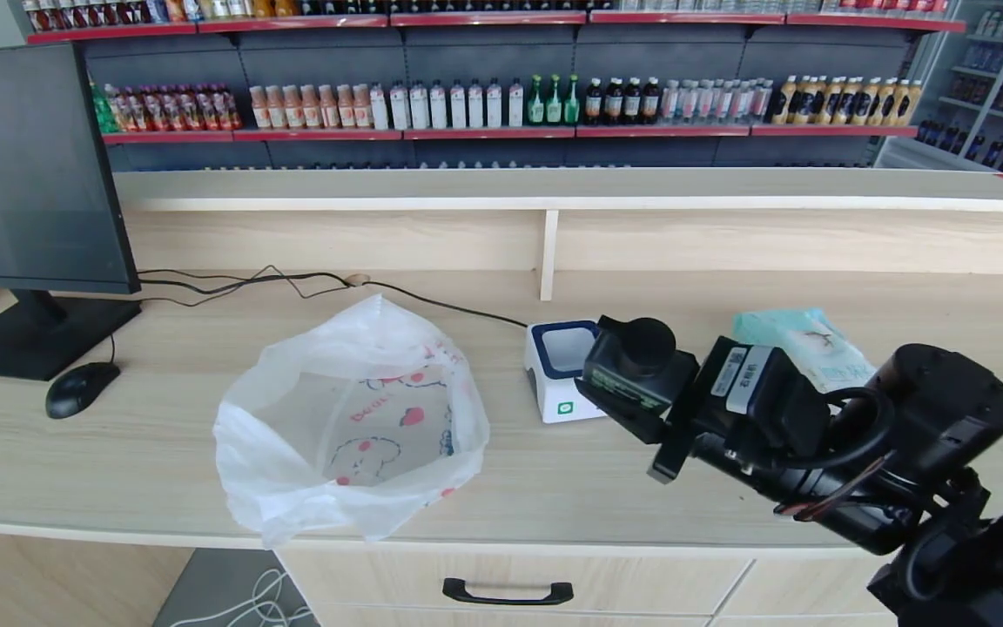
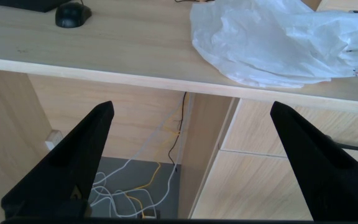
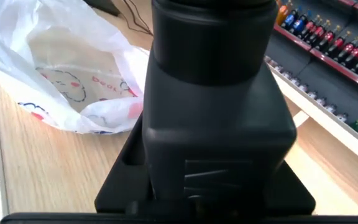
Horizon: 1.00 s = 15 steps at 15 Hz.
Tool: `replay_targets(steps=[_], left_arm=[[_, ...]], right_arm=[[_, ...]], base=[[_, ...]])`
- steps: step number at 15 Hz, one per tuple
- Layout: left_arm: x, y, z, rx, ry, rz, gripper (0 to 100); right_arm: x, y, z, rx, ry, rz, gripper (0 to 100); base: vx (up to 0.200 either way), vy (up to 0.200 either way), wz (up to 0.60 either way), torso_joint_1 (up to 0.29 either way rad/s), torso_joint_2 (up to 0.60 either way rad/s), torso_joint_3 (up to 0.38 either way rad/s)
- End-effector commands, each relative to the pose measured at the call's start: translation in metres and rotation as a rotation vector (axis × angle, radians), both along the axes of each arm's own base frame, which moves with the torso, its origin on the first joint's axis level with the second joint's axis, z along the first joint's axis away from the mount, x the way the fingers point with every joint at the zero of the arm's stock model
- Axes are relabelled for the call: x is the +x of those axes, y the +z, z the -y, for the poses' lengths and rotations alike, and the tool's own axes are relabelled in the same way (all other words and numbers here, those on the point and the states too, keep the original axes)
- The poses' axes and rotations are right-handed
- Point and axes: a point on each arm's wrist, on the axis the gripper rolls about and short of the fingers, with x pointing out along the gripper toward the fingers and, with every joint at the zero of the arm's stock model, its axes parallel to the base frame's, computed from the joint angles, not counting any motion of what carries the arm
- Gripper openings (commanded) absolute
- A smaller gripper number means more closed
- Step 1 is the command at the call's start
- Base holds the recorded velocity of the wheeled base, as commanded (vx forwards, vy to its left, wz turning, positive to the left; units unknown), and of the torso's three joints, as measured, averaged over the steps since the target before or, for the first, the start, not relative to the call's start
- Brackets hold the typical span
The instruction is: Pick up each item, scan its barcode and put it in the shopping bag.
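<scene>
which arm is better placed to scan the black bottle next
Right. The right pincer grips the black bottle right beside the scanner. The left pincer hangs open and empty below the counter edge.

A black, dark-capped bottle (image 1: 641,353) with a green label sits tilted in the right gripper (image 1: 654,409), just beside the white, blue-rimmed barcode scanner (image 1: 558,370). The printed white plastic shopping bag (image 1: 353,418) stands open on the counter, left of the scanner. A teal soft packet (image 1: 802,344) lies flat to the scanner's right.
</scene>
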Motion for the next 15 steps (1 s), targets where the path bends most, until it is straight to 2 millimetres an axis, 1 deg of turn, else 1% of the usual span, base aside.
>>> replay_targets(steps=[1, 3, 5, 8, 9, 11, 13, 15], left_arm=[[0.0, 0.0, 0.0, 0.0, 0.0, 0.001, 100], [0.0, 0.0, 0.0, 0.0, 0.0, 0.001, 100], [0.0, 0.0, 0.0, 0.0, 0.0, 0.001, 100], [0.0, 0.0, 0.0, 0.0, 0.0, 0.001, 100], [0.0, 0.0, 0.0, 0.0, 0.0, 0.001, 100], [0.0, 0.0, 0.0, 0.0, 0.0, 0.001, 100], [0.0, 0.0, 0.0, 0.0, 0.0, 0.001, 100], [0.0, 0.0, 0.0, 0.0, 0.0, 0.001, 100]], right_arm=[[0.024, -0.003, -0.001, -0.013, -0.014, 0.042, 0], [0.04, -0.002, -0.005, -0.012, -0.027, 0.076, 0], [0.048, -0.008, -0.01, -0.025, -0.012, 0.087, 0], [0.059, -0.009, -0.016, -0.045, 0.027, 0.143, 0], [0.068, -0.011, -0.008, -0.074, 0.034, 0.179, 0], [0.076, -0.013, 0.008, -0.11, 0.033, 0.21, 0], [0.083, -0.017, 0.019, -0.136, 0.044, 0.226, 0], [0.089, -0.02, 0.023, -0.162, 0.074, 0.262, 0]], base=[[0.0, 0.0, 0.0, 0.0, 0.0, 0.0], [0.0, 0.0, 0.0, 0.0, 0.0, 0.0], [0.0, 0.0, 0.0, 0.0, 0.0, 0.0], [0.0, 0.0, 0.0, 0.0, 0.0, 0.0], [0.0, 0.0, 0.0, 0.0, 0.0, 0.0], [0.0, 0.0, 0.0, 0.0, 0.0, 0.0], [0.0, 0.0, 0.0, 0.0, 0.0, 0.0], [0.0, 0.0, 0.0, 0.0, 0.0, 0.0]])
